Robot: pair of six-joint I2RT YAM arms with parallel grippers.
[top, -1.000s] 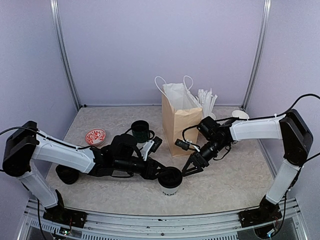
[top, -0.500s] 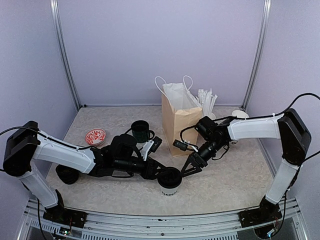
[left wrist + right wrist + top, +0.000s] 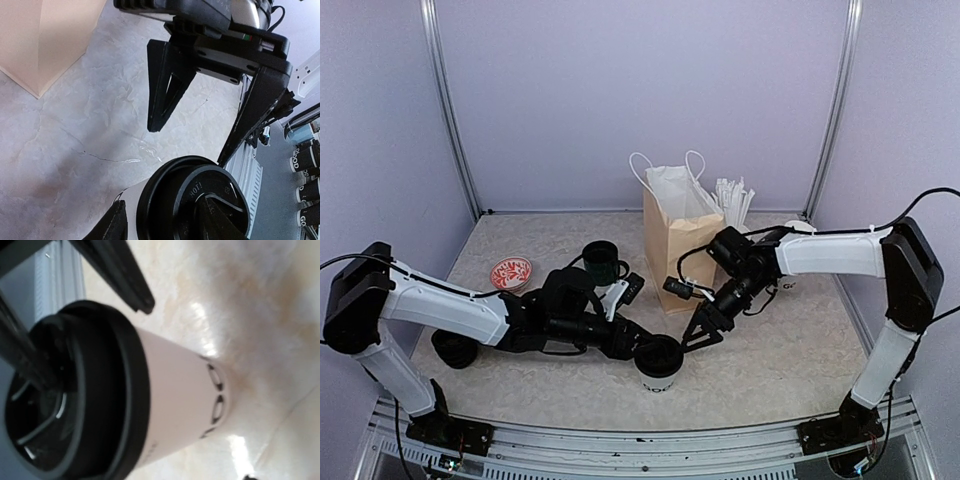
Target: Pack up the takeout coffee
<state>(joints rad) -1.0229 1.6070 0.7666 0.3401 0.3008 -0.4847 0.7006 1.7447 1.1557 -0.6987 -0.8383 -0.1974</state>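
The right end effector (image 3: 693, 338) has edged closer to the white paper cup (image 3: 660, 378), jaws wide apart and empty, tips just beside its black plastic lid (image 3: 660, 354). The cup, black-lettered, stands upright on the bench (image 3: 770, 385) between the fingers of the left end effector (image 3: 648, 352); whether those grip it, I cannot tell.

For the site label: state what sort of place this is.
Probably a robot test cell staged as a café takeout counter: plain lilac walls on metal posts, with a handled paper bag, a lidded coffee cup and what look like wrapped straws.
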